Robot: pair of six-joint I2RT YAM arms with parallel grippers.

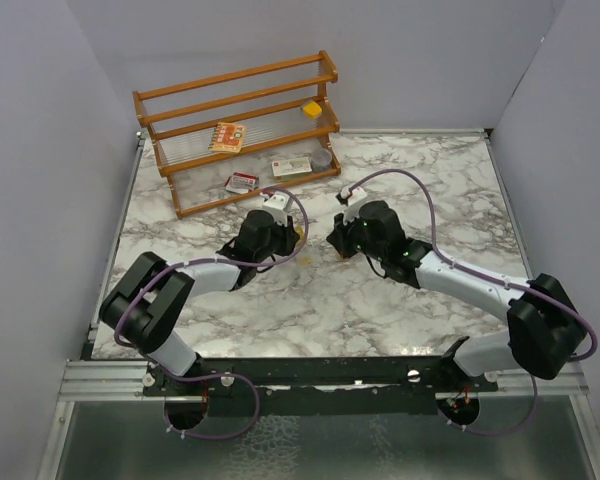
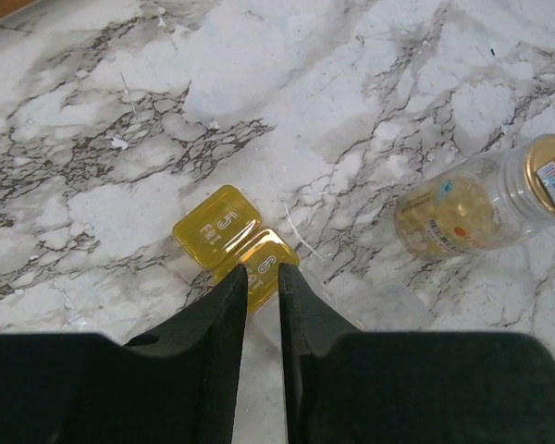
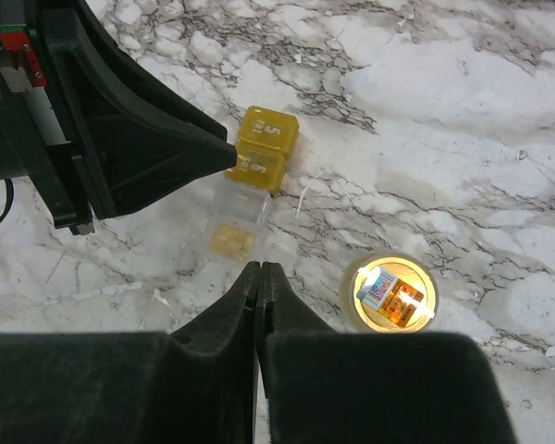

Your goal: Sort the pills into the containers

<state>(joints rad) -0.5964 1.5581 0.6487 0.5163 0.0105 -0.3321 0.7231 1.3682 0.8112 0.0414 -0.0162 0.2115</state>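
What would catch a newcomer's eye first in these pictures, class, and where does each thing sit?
The small translucent yellow box with numbered lids on the marble table stands out first, its near edge close to the part-open left gripper. Off to its right in the left wrist view sits a clear round jar with a gold lid; the right gripper hovers shut close by.

Place: robot lab test cell.
Enclosure: plain grey walls (image 1: 40,150) box in a marble-patterned desk (image 1: 380,310).
Rig: left arm (image 1: 210,272) and right arm (image 1: 460,280) bolted to a metal rail (image 1: 100,380) at the near edge.
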